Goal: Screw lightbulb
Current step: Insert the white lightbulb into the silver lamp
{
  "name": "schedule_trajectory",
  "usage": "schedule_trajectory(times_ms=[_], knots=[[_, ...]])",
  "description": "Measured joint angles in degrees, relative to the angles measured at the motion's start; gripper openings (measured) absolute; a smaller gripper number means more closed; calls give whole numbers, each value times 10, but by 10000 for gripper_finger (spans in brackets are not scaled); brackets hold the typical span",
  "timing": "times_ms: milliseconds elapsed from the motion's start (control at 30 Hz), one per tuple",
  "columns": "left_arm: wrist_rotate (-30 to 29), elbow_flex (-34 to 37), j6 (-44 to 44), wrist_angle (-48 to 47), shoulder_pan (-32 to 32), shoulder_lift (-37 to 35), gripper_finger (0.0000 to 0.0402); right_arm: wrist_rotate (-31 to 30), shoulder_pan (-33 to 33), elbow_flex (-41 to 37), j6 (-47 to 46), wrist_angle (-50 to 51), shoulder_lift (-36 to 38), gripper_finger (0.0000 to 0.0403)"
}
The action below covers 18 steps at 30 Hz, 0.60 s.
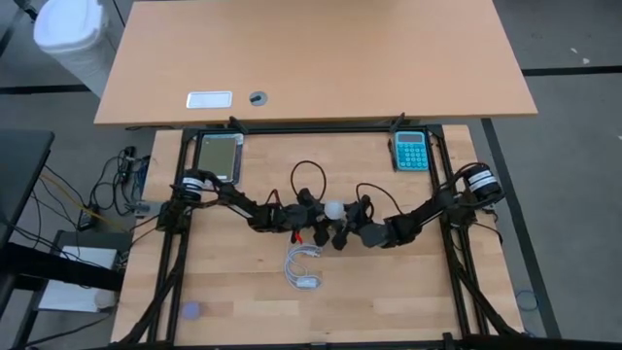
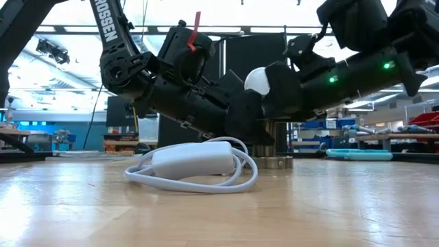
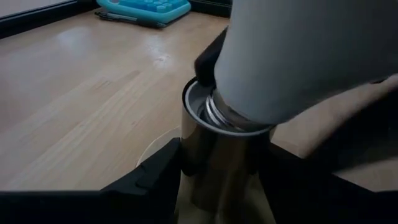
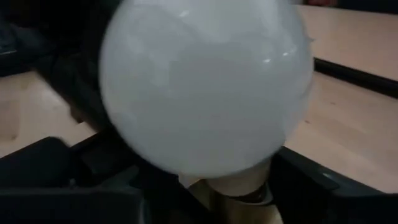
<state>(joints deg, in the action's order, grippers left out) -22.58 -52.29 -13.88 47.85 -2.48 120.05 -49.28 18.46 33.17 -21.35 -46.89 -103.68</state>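
Note:
The white lightbulb [image 1: 335,209] sits at the table's middle, tilted, with its threaded base [image 3: 227,118] in the mouth of a shiny metal socket [image 3: 217,162]. The socket stands upright on the table [image 2: 274,162]. My left gripper [image 3: 217,183] comes from the table's left and is shut on the socket. My right gripper [image 4: 205,186] comes from the right. Its fingers stand apart on either side of the bulb's frosted globe [image 4: 205,87], under its widest part. My left gripper pinches the socket's round wall [image 3: 193,168] between its two fingers, one on each side, high on the cylinder. The fingers come nearly level from the table's left. The socket stays upright with its foot on the table. My right gripper: whether its fingers [image 4: 323,183] touch the bulb, I cannot tell.
A coiled white cable with an inline switch [image 1: 303,267] lies just nearer than the grippers. A teal calculator [image 1: 411,151] and a grey device [image 1: 219,156] lie at the far edge. A small purple thing [image 1: 191,310] lies near left. A second tabletop [image 1: 311,58] stands beyond.

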Motion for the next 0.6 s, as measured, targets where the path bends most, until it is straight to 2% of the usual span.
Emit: schedule_trajectory(times_ms=[100, 267, 367, 600], knots=[[-1, 0, 0, 2, 1, 0, 203, 40, -11, -10, 10, -1, 12, 267], [-3, 0, 1, 3, 1, 0, 203, 58, -23, -21, 13, 4, 29, 322], [-1, 0, 1, 3, 2, 0, 203, 68, -24, -27, 29, 22, 48, 331], [-3, 0, -1, 4, 3, 0, 203, 102, -31, -28, 34, 114, 111, 323]])
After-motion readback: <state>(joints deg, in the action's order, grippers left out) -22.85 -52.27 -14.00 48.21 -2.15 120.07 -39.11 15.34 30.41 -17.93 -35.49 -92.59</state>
